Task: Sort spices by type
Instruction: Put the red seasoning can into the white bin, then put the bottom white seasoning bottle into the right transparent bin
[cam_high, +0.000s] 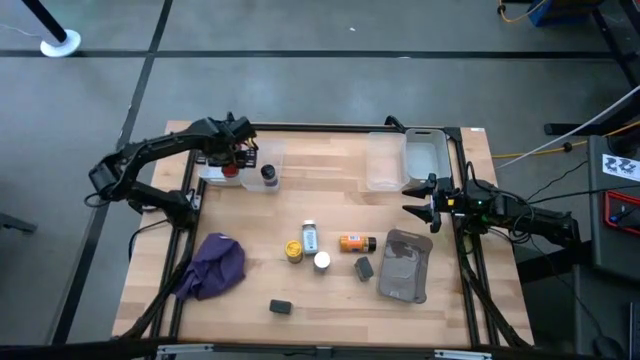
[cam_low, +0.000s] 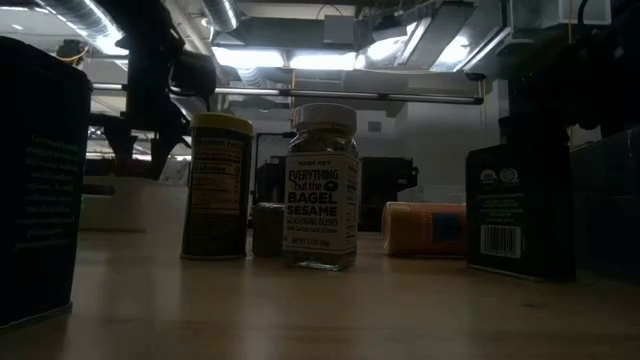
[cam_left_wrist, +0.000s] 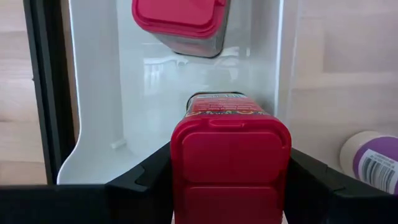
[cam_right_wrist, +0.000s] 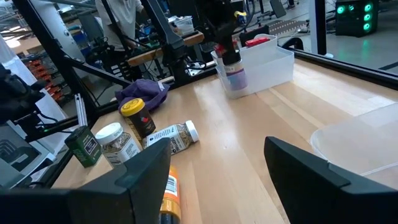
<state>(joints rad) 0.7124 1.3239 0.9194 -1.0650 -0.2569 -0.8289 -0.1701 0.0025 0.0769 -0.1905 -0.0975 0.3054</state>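
The left gripper (cam_left_wrist: 230, 186) hangs over the clear bin (cam_left_wrist: 99, 124) at the far left corner of the tabletop (cam_high: 330, 190), its jaws clamped on the sides of a red-capped spice tin (cam_left_wrist: 230, 155). A second red-capped tin (cam_left_wrist: 180, 25) already lies inside that bin, just beyond the held one. A purple-labelled bottle (cam_left_wrist: 373, 162) stands just beside the bin, in the neighbouring clear tray (cam_high: 272, 160).

The chief risk is the release. If the jaws part while the tin is off the bin floor, it may tip, knock its twin, or bounce against the bin wall. The held tin also sits close to that wall, so a sideways drift could catch the rim and twist the tin in the grip.

The right gripper (cam_right_wrist: 217, 168) waits near the empty clear bins (cam_high: 425, 155) on the other side from the left bin, jaws apart and grasping nothing. Should it start early toward the middle group, well apart from the left bin, it could topple the yellow-lidded jar (cam_high: 293, 250), the lying sesame bottle (cam_high: 309, 237), the white-capped bottle (cam_high: 322, 261) or the orange bottle (cam_high: 355, 243), which stand close together. The grey plastic bin beside them could snag a finger. Two dark blocks (cam_high: 281, 307) (cam_high: 364, 267) and the purple cloth (cam_high: 215, 265) lie nearer the front edge.
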